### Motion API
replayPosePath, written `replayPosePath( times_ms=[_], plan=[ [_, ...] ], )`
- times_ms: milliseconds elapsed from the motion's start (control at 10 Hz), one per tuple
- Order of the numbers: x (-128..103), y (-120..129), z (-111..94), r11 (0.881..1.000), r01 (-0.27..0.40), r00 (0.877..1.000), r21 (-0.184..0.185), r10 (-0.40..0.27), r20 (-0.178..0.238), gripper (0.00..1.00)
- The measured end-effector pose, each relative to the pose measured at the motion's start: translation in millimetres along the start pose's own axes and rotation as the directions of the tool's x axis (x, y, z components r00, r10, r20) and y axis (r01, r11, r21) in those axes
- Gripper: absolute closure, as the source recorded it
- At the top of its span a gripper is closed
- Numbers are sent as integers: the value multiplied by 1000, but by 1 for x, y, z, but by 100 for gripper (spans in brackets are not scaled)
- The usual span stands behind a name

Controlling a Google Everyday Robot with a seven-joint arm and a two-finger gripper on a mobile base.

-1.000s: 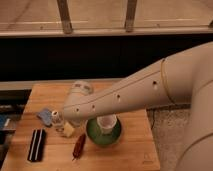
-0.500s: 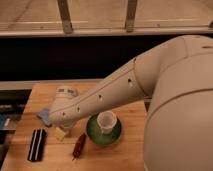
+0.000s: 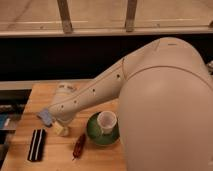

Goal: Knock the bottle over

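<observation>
I cannot make out the bottle; the small cream-coloured piece above the wooden table [image 3: 50,160], just under the end of my arm, is part of my gripper. I cannot tell whether the bottle stands or lies. My gripper [image 3: 56,119] is at the arm's lower left end, above the table. A blue cloth-like piece [image 3: 46,117] sits at the gripper's left side. The white arm reaches in from the right and covers much of the table.
A white cup [image 3: 106,122] stands on a green saucer [image 3: 95,134] right of my gripper. A red object [image 3: 79,145] lies in front of the saucer. A black striped object [image 3: 36,144] lies at the front left. A dark wall runs behind the table.
The arm has swung further left and forward, and its body now fills the right half of the view. The gripper end has come down over the table.
</observation>
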Motion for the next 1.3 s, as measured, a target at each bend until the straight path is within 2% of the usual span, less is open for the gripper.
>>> replayPosePath(
  times_ms=[400,700,1000,1100,1300],
  plan=[
    [-16,-6,8,998,-37,997,-51,41,71,20],
    [-32,-38,5,995,-81,988,-54,87,130,20],
    [-50,-82,-4,989,-147,972,16,141,185,20],
    [-51,-100,-7,982,-187,963,40,176,202,20],
    [-47,-135,-16,956,-281,939,88,254,233,20]
  ],
)
